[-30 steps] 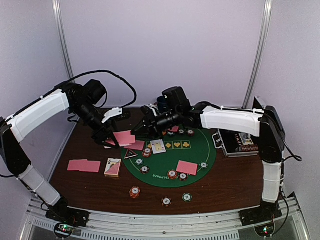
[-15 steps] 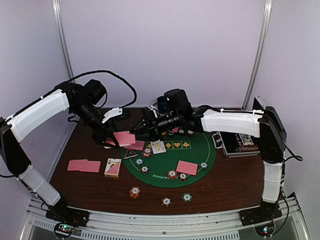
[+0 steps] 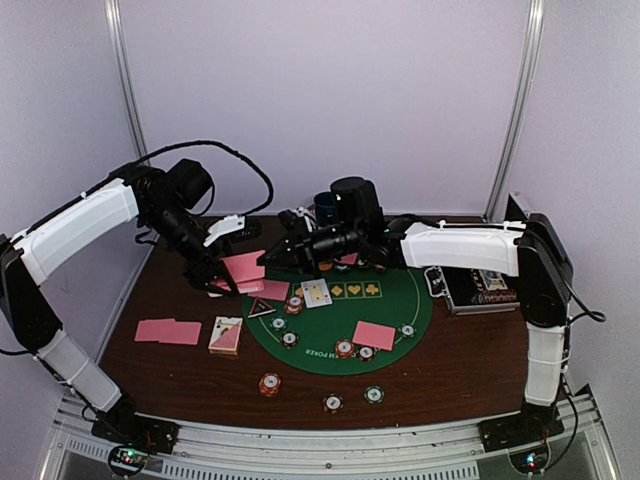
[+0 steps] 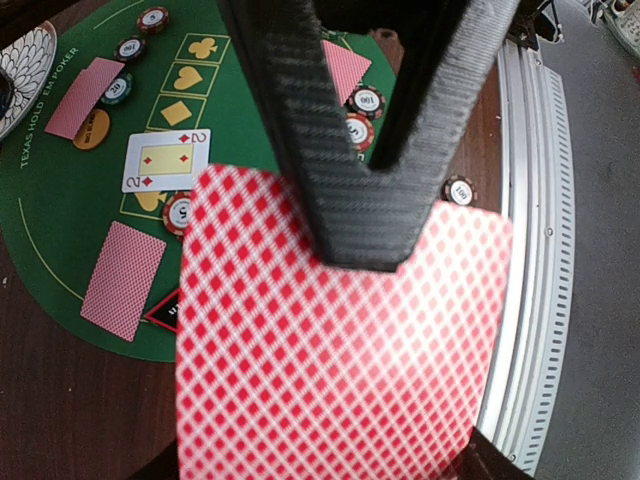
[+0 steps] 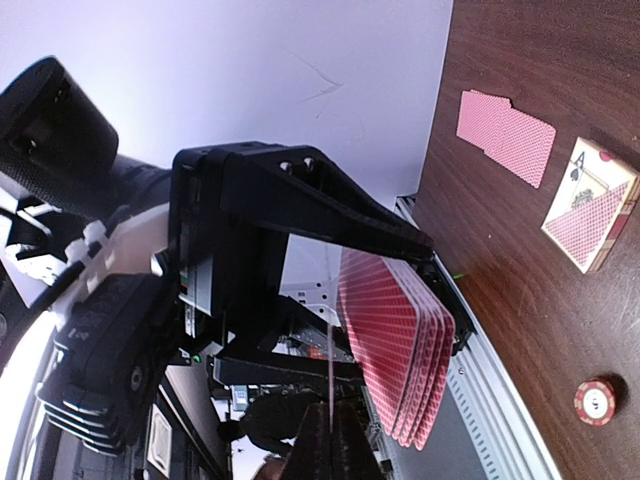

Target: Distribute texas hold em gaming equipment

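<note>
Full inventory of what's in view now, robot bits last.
Felt mat: one, green, round, table centre.
Held cards: a fan, pink-backed, in the air by the mat's left side.
Loose cards: pink-backed, pair left of the mat, at least three on it; one face-up two of diamonds.
Boxed deck: one, beside the pair.
Chips: striped, three on bare wood in front, several on the mat.
Triangle marker: one, black-red, mat's left edge.
Cup: one, dark blue, far edge.
Case: one, black, right of mat.
Left gripper: jaws well open on the held cards.
Right gripper: jaws shut, apparently pinching one held card.
</note>
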Motion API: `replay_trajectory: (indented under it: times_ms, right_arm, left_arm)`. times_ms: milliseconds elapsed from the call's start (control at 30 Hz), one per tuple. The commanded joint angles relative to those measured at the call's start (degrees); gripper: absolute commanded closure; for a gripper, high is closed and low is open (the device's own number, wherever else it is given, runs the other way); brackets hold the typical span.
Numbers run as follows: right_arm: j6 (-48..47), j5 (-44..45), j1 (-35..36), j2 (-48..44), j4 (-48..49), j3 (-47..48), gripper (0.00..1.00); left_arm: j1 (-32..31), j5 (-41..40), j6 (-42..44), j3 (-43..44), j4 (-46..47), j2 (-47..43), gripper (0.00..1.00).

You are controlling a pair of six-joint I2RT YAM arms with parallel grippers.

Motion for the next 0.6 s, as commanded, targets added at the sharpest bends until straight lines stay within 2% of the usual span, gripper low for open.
replay_trajectory:
  times_ms: [0, 267, 467, 567]
  right_arm:
    - [-2.8, -0.7, -0.3, -1.4, -2.5, 1.4, 1.00]
    - [-15.6, 0.3, -4.9, -6.4, -19.8, 3.7, 1.00]
    - [-31.7, 4.4, -8.8, -8.8, -40.4, 8.1, 1.00]
    - [-44.3, 12.6, -9.1, -8.0, -55.5, 14.3, 1.00]
  left_arm:
    - [0.4, 0.3, 0.1, 1.2, 0.6, -0.6, 1.00]
    - [0.4, -0.1, -0.2, 0.6, 0.6, -1.2, 1.00]
    - [0.4, -0.4, -0.2, 0.4, 0.0, -1.3, 1.00]
    - [0.4, -0.8, -0.2, 0.1, -0.1, -1.3, 1.00]
